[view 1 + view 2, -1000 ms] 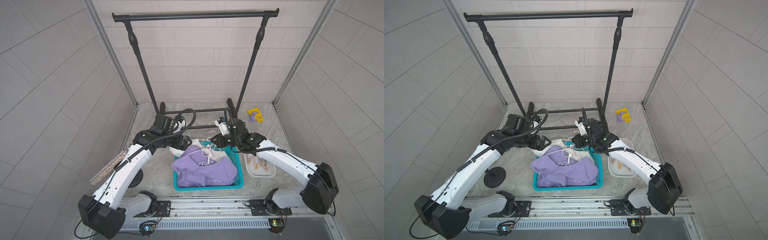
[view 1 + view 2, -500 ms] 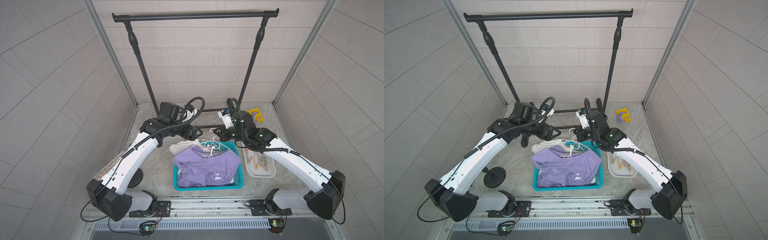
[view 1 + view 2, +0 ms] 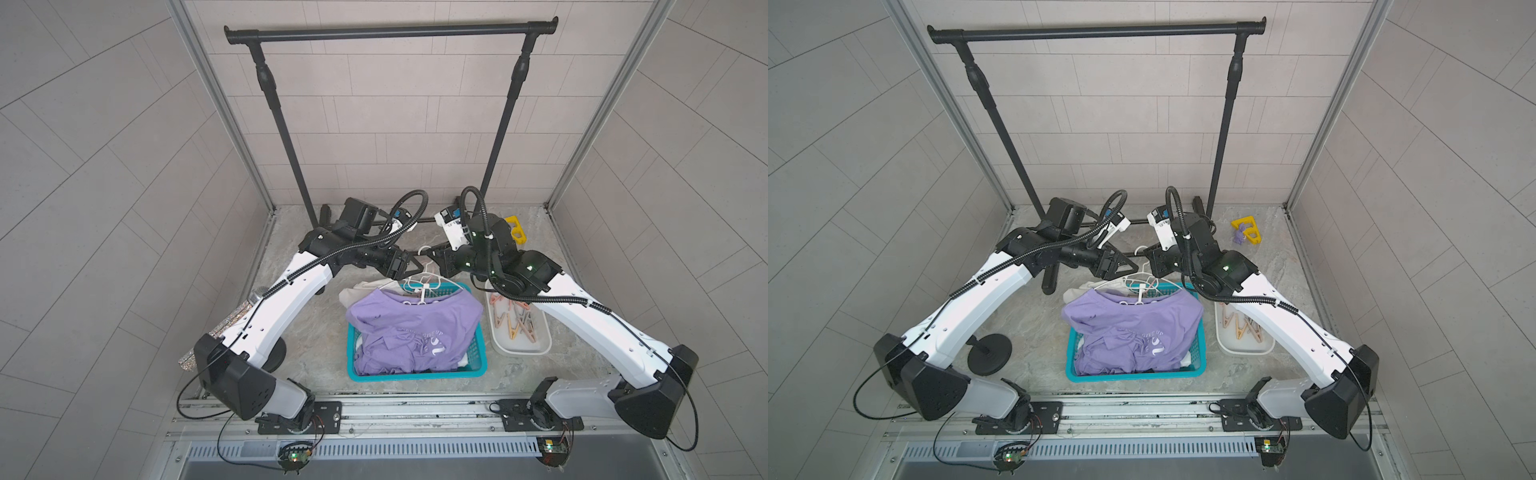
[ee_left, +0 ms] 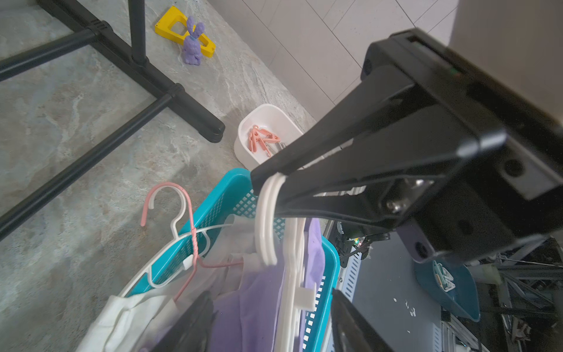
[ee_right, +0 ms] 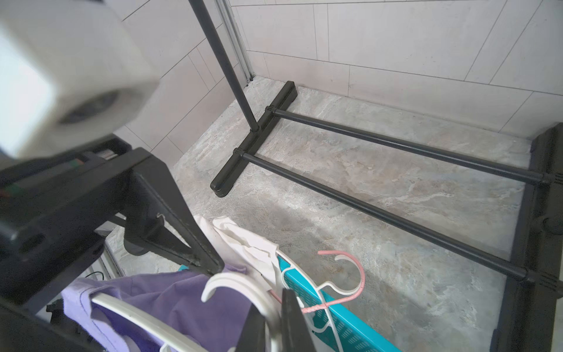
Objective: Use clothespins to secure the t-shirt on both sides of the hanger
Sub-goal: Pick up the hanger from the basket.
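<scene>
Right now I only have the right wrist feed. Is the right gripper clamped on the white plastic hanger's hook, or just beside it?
Observer: Clamped. The left wrist view shows the right gripper shut on the hook of the white plastic hanger.
Operator: Left gripper?
Observer: The left gripper is open, jaws apart, with the hanger's neck showing between them.
Operator: Where are the pins?
Observer: The salmon-pink and tan spring clothespins lie in the white oblong tray beside the teal plastic basket, on the right arm's side; I see none on the purple t-shirt.
</scene>
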`<action>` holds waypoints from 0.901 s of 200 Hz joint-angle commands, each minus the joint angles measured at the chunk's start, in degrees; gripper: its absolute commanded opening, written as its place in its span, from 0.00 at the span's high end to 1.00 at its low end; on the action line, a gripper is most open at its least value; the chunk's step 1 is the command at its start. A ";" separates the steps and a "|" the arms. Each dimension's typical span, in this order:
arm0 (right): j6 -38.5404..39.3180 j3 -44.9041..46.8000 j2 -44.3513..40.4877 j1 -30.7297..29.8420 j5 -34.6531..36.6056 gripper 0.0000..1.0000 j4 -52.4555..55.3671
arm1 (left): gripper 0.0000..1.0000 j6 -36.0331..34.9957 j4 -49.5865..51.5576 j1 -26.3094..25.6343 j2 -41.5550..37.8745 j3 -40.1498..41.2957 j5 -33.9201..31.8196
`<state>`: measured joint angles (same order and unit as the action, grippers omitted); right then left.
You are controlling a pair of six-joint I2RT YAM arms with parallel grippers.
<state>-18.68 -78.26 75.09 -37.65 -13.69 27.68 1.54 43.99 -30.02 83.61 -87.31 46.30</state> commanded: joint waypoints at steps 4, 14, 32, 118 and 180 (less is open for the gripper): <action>2.51 -1.72 -1.58 -0.77 1.37 1.00 -0.41 | 0.48 -1.34 -1.05 -0.13 0.80 -1.73 5.15; 2.60 -1.72 -1.68 -1.00 1.57 1.00 -0.67 | 0.49 -1.29 -1.43 -0.22 1.19 -1.73 6.32; 3.00 -1.80 -1.54 -1.45 1.78 1.00 -1.06 | 0.52 -1.09 -1.58 -0.39 1.93 -1.97 7.26; 4.81 -3.22 -0.77 -3.64 3.29 1.00 -0.62 | 0.63 -1.53 -0.92 -1.76 5.72 -2.70 10.05; 5.89 -1.78 -1.26 -4.01 2.03 1.00 -1.48 | 0.78 -2.04 -0.68 -1.90 7.32 -3.48 12.32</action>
<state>-14.83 -80.03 75.11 -41.32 -11.18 27.68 0.69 43.16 -31.66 90.11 -89.01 56.47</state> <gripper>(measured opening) 0.095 0.230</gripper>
